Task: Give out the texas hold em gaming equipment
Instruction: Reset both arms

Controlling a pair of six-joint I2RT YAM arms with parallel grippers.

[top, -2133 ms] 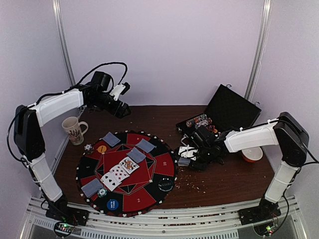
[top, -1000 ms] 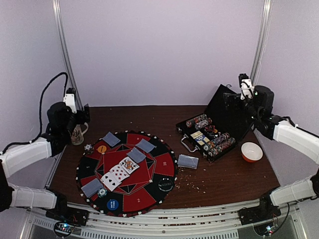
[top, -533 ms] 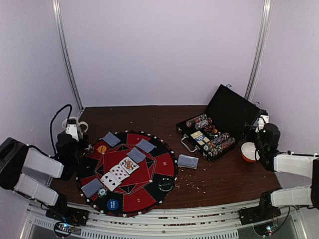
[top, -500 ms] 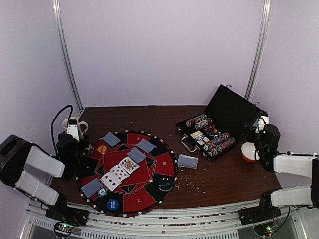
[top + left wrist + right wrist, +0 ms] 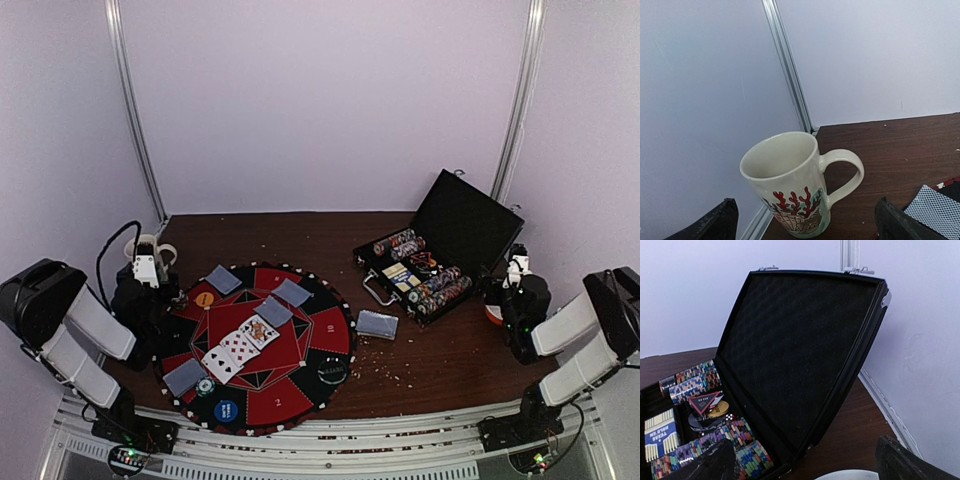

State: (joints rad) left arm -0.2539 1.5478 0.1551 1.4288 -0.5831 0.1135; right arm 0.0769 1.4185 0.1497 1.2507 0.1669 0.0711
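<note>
Top view change: both arms have pulled back off the table and folded at its two sides. Two seconds ago the right one was down by the deck [image 5: 377, 324] and the left one was up over the mat [image 5: 300, 395].
Left gripper [image 5: 152, 280]: jaws apart, empty, facing the mug [image 5: 790, 185] at the mat's 10 o'clock.
Right gripper [image 5: 508, 295]: jaws apart, empty, facing the open case [image 5: 795, 355]; it hides most of the bowl [image 5: 489, 312].
Meaning: nothing is being carried, so the deal looks done or paused.
Face-down cards [image 5: 223, 279]: 4 spots on the mat, at 11, 1, just above centre and 8 o'clock.
Face-up cards [image 5: 240, 347]: overlapped row at centre, three.
Deck: 1, just off the mat at 3 o'clock.
Discs: 3 in all: yellow disc [image 5: 204, 298] at 10, blue disc [image 5: 226, 410] at 7, black disc [image 5: 332, 371] at 4.
Loose chips [image 5: 205, 386]: 2 spots, at 7 and at the 10 o'clock rim.
Chip rows [image 5: 692, 377]: in the case, too many to count.
</note>
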